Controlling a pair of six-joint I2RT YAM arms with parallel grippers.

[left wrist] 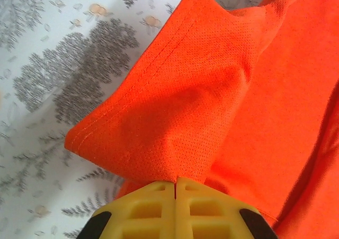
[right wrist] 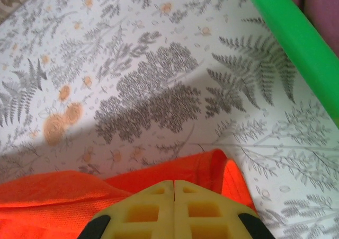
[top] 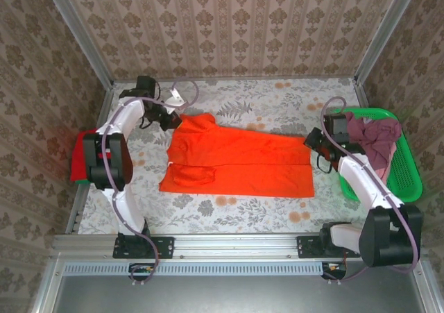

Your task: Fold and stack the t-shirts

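Note:
A bright orange t-shirt point(top: 236, 162) lies spread across the middle of the flowered table, its far edge partly folded. My left gripper point(top: 173, 122) is shut on the shirt's far left corner; in the left wrist view the yellow fingers point(left wrist: 212, 207) meet, and the orange mesh cloth point(left wrist: 175, 117) rises in a peak from between them. My right gripper point(top: 312, 143) is shut on the shirt's far right corner, where a fold of orange cloth point(right wrist: 212, 167) stands up at the closed gripper point(right wrist: 174, 183). A red t-shirt point(top: 82, 157) lies at the table's left edge. Mauve t-shirts point(top: 374, 136) are heaped in the basket.
A bright green mesh basket point(top: 409, 178) stands at the right side of the table, its rim point(right wrist: 296, 43) close beside my right gripper. Patterned walls close in the table at the back and both sides. Bare tablecloth point(top: 277, 94) lies beyond the orange shirt.

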